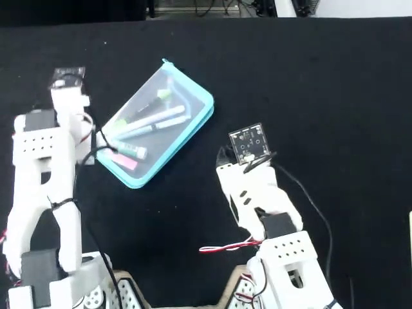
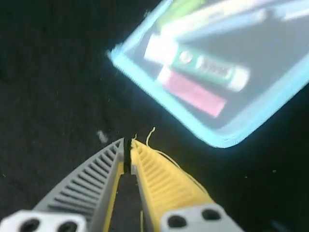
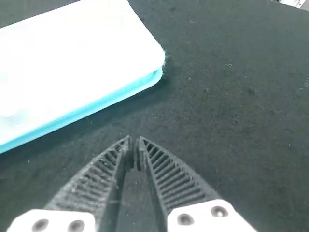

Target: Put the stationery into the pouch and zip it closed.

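A: Where is the pouch (image 1: 158, 125) being seen?
B: It is being carried flat by the black bench (image 1: 322, 96). It is set diagonally, clear face up, with blue trim all round, and is being flanked by the two arms.
A: Contents?
B: Stationery is being held inside. Two pens (image 1: 153, 120) are laid side by side along the long axis, with a green marker (image 1: 162, 96) beside them toward the far end. A green-labelled tube (image 2: 207, 67) and a pink block (image 2: 193, 93) are being seen toward the end nearest the left arm. Everything is being viewed through the clear face.
A: Zip?
B: Open or shut cannot be told.
A: Left fingers (image 2: 133, 148)?
B: Being held together, tips touching, nothing being gripped. They are being shown over bare bench just beside a pouch corner, not touching it. Frayed threads (image 2: 150, 135) are being seen at the yellow finger.
A: Right fingers (image 3: 141, 148)?
B: Also being pressed together, nothing between them. They are being pointed at the pouch's long edge near a rounded corner, apart from it, with bench being seen between.
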